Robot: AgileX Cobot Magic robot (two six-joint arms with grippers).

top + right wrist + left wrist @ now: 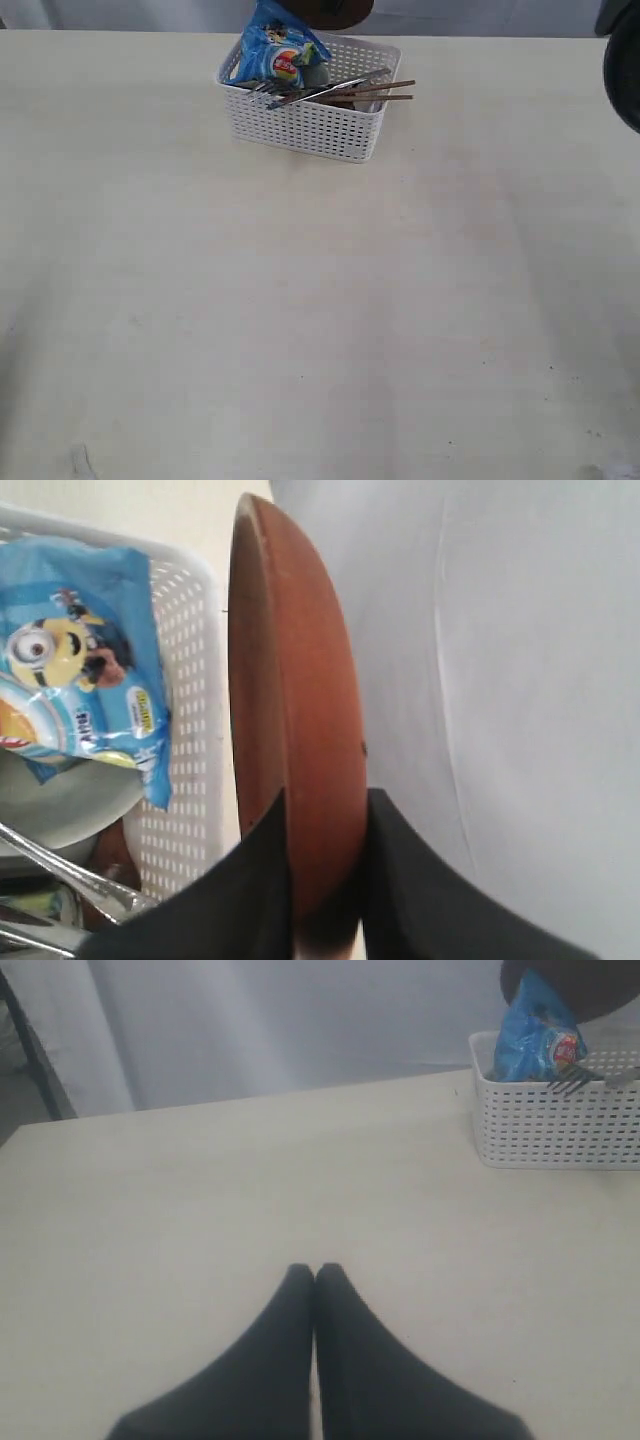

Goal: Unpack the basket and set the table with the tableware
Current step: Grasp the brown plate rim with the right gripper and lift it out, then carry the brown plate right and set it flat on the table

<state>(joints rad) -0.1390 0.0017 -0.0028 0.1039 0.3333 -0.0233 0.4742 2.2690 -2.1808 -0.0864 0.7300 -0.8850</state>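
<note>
Basket (310, 128): on table (300, 320), top centre of ext. view. Contents incl. blue snack bag (280, 55), upright; fork (268, 90) and chopsticks (385, 92) across rim. Brown plate (290, 710): in the air, above back of basket, clamped betw. R gripper (325, 810) jaws. L gripper (315, 1272): jaws pressed together, empty, above bare table, well apart from basket.

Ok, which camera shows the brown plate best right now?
The right wrist view: the plate fills it edge-on, clamped in the right pincer. The exterior view catches only a cut-off part at its top edge; the left wrist view, a dark corner sliver.
</note>
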